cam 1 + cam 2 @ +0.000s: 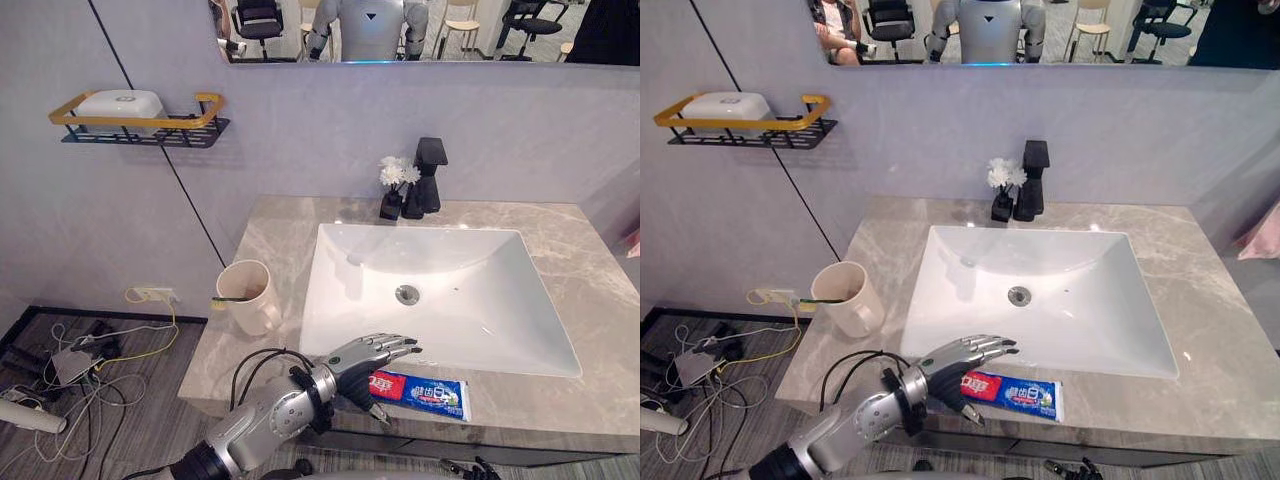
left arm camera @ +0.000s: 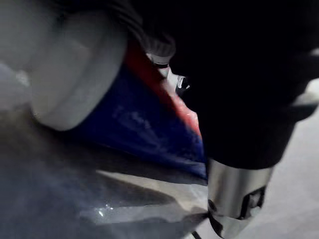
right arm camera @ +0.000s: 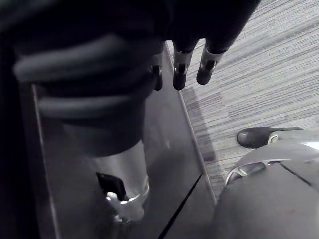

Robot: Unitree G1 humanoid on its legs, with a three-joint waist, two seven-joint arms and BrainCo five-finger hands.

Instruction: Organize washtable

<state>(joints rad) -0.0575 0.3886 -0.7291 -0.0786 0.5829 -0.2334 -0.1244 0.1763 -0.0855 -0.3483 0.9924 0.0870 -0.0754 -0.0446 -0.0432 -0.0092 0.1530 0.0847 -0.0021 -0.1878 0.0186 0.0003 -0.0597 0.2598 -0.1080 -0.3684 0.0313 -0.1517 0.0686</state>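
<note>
A red and blue toothpaste tube lies flat on the marble counter at its front edge, below the sink. My left hand hovers over the tube's cap end, fingers stretched out above it and thumb hanging down at the counter's front, open. Up close, the white cap and the tube sit right beside my thumb. A cream cup holding a toothbrush stands at the counter's left. My right hand hangs low beside the dark cabinet, fingers relaxed.
A white rectangular sink fills the counter's middle, with a black faucet and a small vase of white flowers behind it. A wall shelf at upper left carries a white soap box. Cables litter the floor.
</note>
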